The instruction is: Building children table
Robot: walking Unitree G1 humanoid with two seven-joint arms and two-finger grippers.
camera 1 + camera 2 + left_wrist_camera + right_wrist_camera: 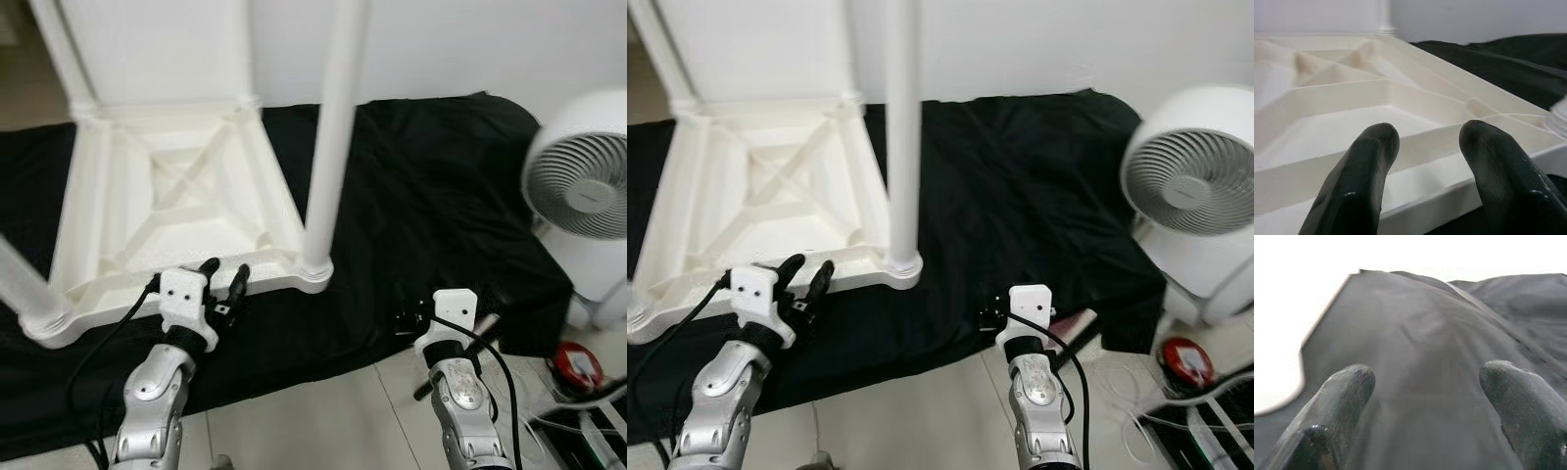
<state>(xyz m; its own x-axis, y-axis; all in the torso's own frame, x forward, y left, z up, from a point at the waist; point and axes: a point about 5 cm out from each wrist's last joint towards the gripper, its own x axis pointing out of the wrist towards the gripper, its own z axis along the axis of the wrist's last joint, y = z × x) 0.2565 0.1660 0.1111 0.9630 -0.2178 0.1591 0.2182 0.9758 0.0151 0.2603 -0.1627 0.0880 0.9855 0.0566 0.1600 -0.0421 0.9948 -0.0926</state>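
While black cloth (421, 196) drapes the surface, a white fan (583, 186) stands beside it.

upturned table (176, 196) lies on cloth (431, 176), fan (583, 186) to its right.

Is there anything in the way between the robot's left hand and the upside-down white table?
No, nothing visible. The left gripper is right at the near edge of the upside-down white table, fingers open and pointing over its rim.
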